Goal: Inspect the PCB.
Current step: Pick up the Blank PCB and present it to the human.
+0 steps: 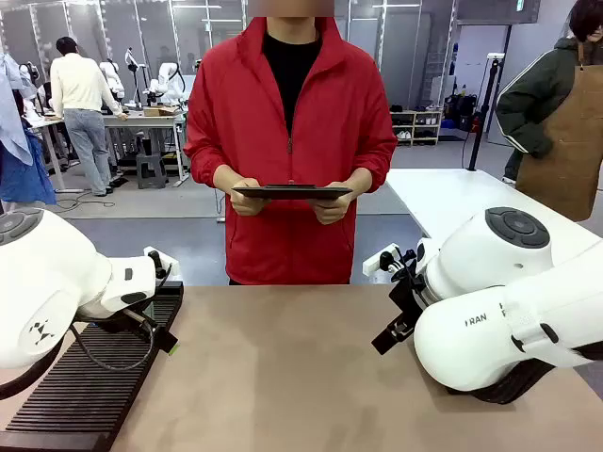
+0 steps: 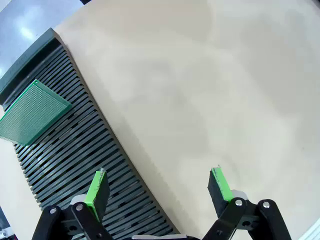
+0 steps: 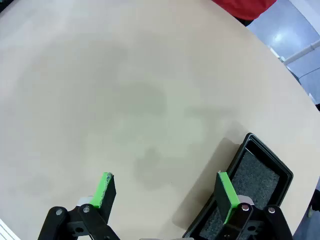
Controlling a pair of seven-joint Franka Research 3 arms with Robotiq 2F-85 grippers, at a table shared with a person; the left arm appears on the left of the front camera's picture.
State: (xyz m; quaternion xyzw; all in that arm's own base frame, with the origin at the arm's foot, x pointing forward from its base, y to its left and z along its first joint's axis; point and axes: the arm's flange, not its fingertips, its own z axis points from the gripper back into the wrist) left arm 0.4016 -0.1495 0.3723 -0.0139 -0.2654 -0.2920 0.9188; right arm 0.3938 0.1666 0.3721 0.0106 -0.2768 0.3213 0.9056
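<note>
PCB [image 2: 32, 112] in the black ribbed rack [image 2: 90, 165]

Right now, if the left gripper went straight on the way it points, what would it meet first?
Probably the table, just beside the rack. The open left gripper straddles the rack's edge, so one finger, over the rack, may touch its ribs first; depth is unclear. The PCB lies off its line.

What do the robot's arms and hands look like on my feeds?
Both arms are glossy white with rounded joint housings: the left arm carries a black looped cable, the right arm bears grey lettering and a dark round cap. The left hand and right hand are black linkages with two fingers tipped by bright green pads.
</note>
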